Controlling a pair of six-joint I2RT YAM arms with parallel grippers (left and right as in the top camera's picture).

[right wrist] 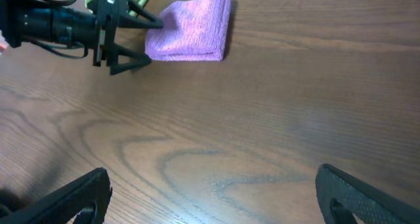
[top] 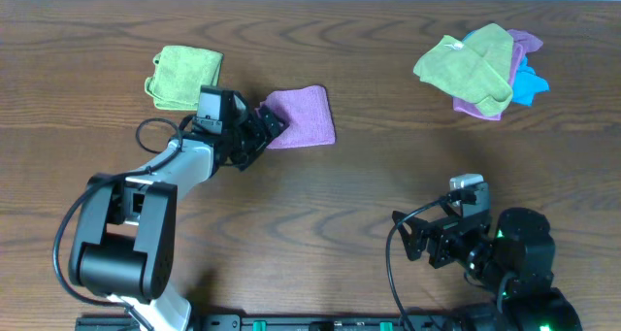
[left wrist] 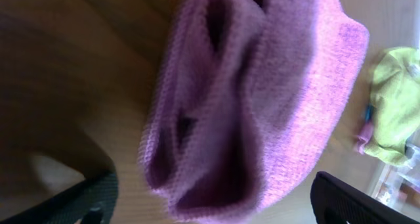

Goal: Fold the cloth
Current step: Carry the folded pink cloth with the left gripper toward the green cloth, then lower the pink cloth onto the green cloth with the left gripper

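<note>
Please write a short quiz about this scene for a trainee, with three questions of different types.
1. True or false: the purple cloth is already folded.
2. The left tool is: A) open at the cloth's edge; B) shut on the cloth; C) out of view.
3. Fill in: the single cloth near the left arm is ____ in colour.

Key: 1 true; 2 A; 3 green.
</note>
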